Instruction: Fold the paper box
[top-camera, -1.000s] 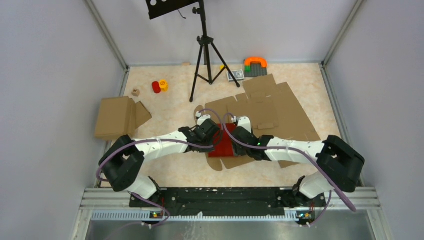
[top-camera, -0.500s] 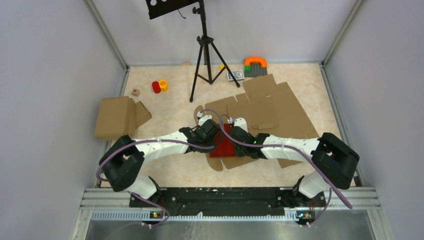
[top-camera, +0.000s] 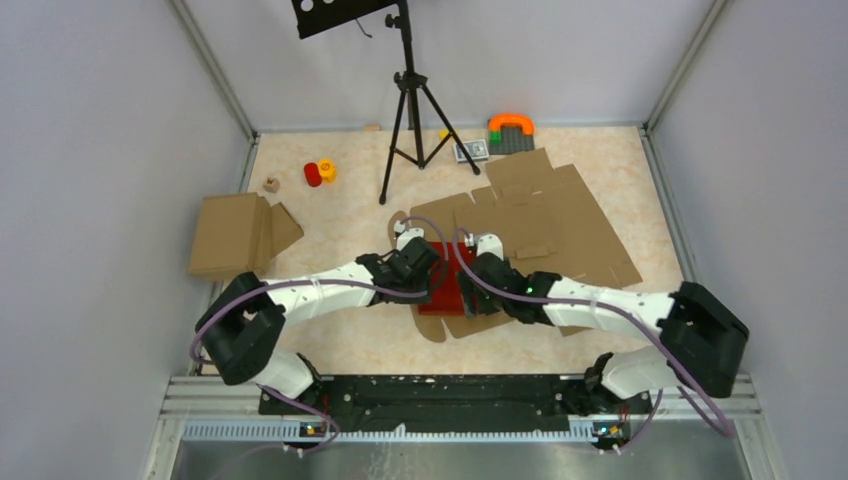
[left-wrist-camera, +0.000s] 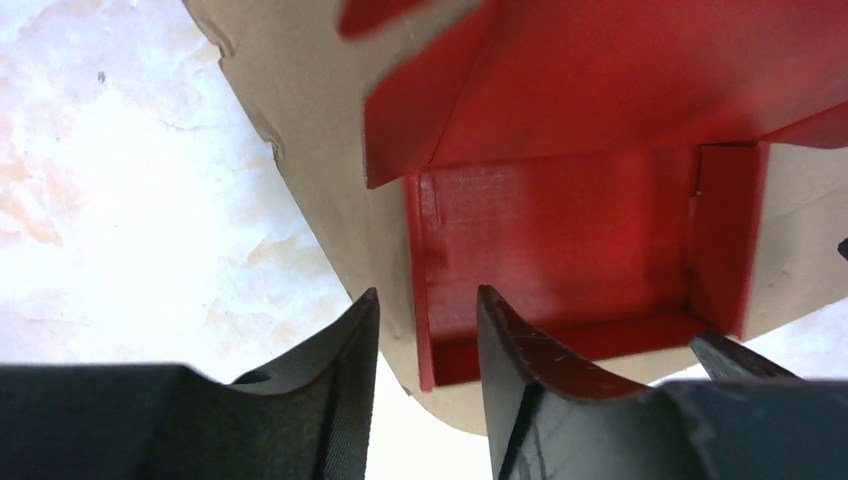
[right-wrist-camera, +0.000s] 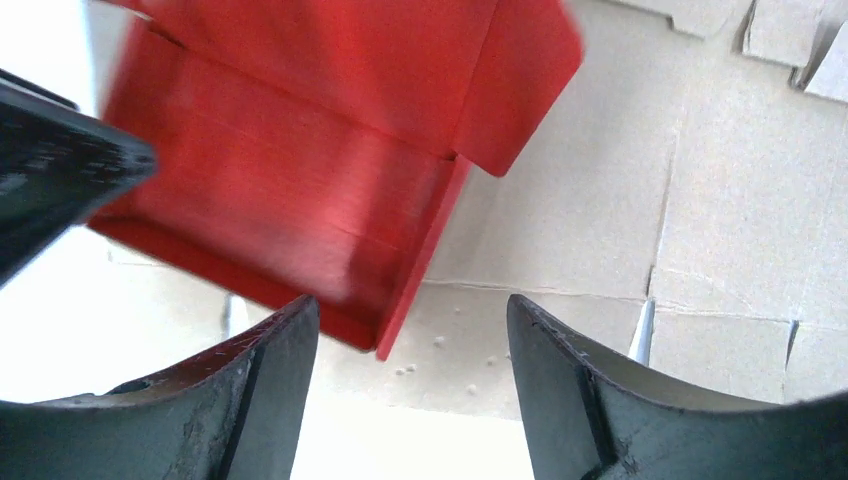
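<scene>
The paper box (top-camera: 447, 296) is bright red, with walls folded up and a flap raised, and lies on a brown cardboard sheet (top-camera: 560, 220) at mid table. Seen from the left wrist, my left gripper (left-wrist-camera: 425, 312) stands open astride the left wall of the paper box (left-wrist-camera: 560, 235), with a gap on each side of the wall. Seen from the right wrist, my right gripper (right-wrist-camera: 410, 308) is open wide over the near right corner of the paper box (right-wrist-camera: 300, 190). From above, the left gripper (top-camera: 433, 270) and the right gripper (top-camera: 466, 280) flank the box.
Flat brown cardboard cut-outs spread right of and behind the box. A folded brown cardboard box (top-camera: 235, 235) lies at the left. A black tripod (top-camera: 408, 110) stands behind. Small red and yellow items (top-camera: 320, 172), a wooden cube (top-camera: 271, 184) and toy blocks (top-camera: 510, 132) sit at the back.
The left gripper, shut before, has opened off the box wall. The right gripper narrowed and then opened wide again, and the right arm's elbow swung out to the right.
</scene>
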